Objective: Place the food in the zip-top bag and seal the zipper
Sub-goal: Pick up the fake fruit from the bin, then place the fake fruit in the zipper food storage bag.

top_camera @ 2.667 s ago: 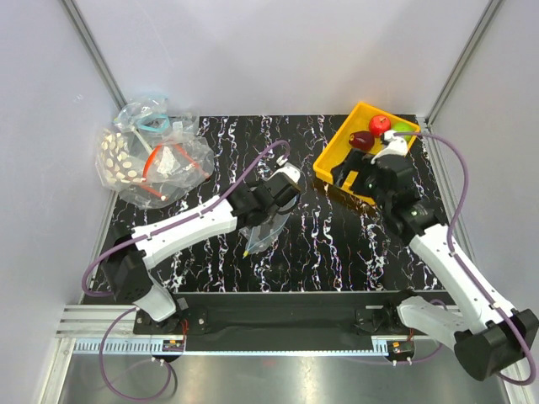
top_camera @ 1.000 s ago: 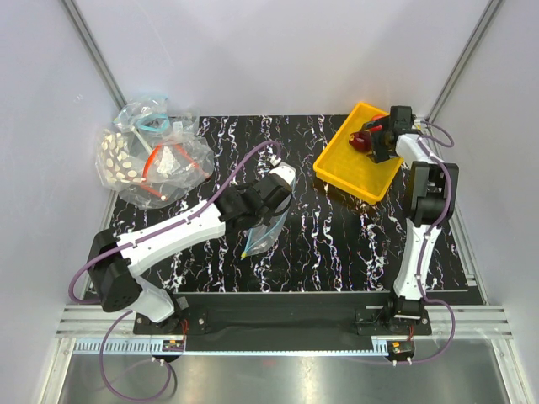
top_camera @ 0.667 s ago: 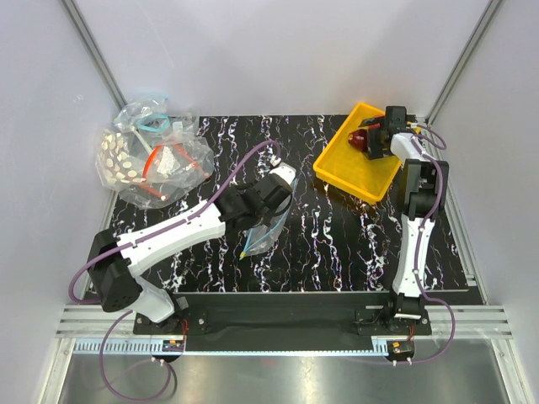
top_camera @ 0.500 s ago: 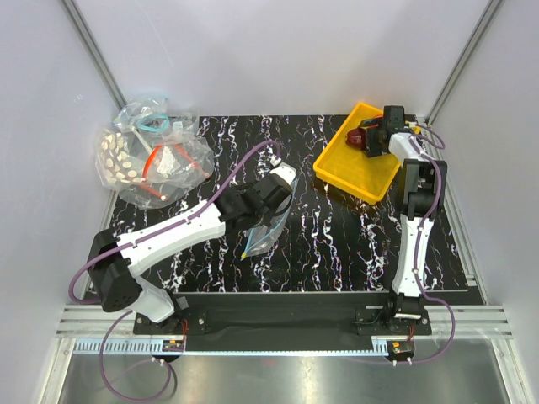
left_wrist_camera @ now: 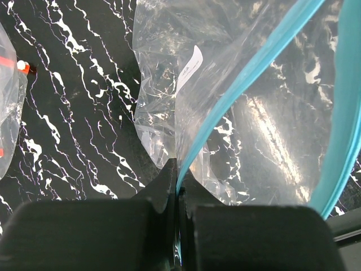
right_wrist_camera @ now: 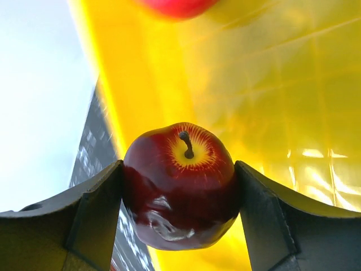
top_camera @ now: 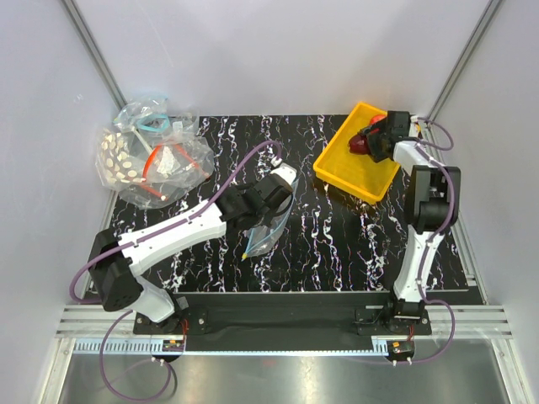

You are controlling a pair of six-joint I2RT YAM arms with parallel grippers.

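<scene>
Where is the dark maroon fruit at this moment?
In the right wrist view the dark maroon fruit is clamped in the right gripper, over the yellow tray at the table's far right.

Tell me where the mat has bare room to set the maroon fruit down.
Bare: the mat between the zip-top bag and the yellow tray, and the near-right stretch. Crowded: the far-left bag pile, and the tray's corner.

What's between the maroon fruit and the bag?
Nothing visible but the tray wall. The right gripper holds the fruit over the tray; the left gripper pinches the bag by its strip mid-table. The table between shows nothing else.
</scene>
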